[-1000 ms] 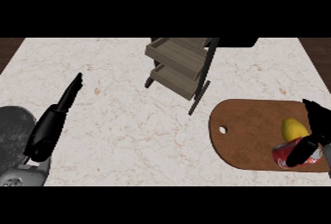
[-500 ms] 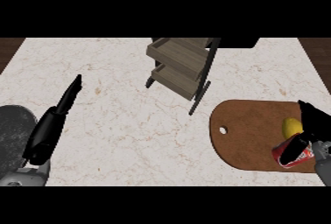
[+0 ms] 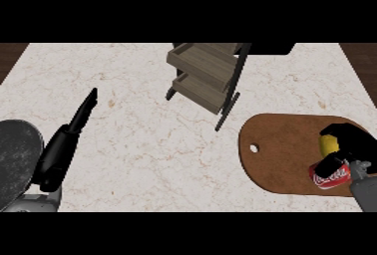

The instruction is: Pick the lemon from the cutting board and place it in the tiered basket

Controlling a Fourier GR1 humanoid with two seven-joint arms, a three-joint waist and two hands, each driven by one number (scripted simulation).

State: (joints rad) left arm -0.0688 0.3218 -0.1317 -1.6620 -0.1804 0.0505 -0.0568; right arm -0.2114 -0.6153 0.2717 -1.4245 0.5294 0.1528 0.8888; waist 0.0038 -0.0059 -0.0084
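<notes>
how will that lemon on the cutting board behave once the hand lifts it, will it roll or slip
The lemon looks rounded, so it would probably roll if released on the flat cutting board. It seems rigid, and the right hand, curled over it, hides most of it. The red can sits close beside it, so a sideways nudge might tip that can.

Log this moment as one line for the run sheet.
phase: grasping | right hand curled over lemon on board | left hand open, idle | basket no lemon

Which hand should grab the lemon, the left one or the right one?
The right hand. It is already over the lemon on the cutting board. The left hand rests far across the counter.
</notes>
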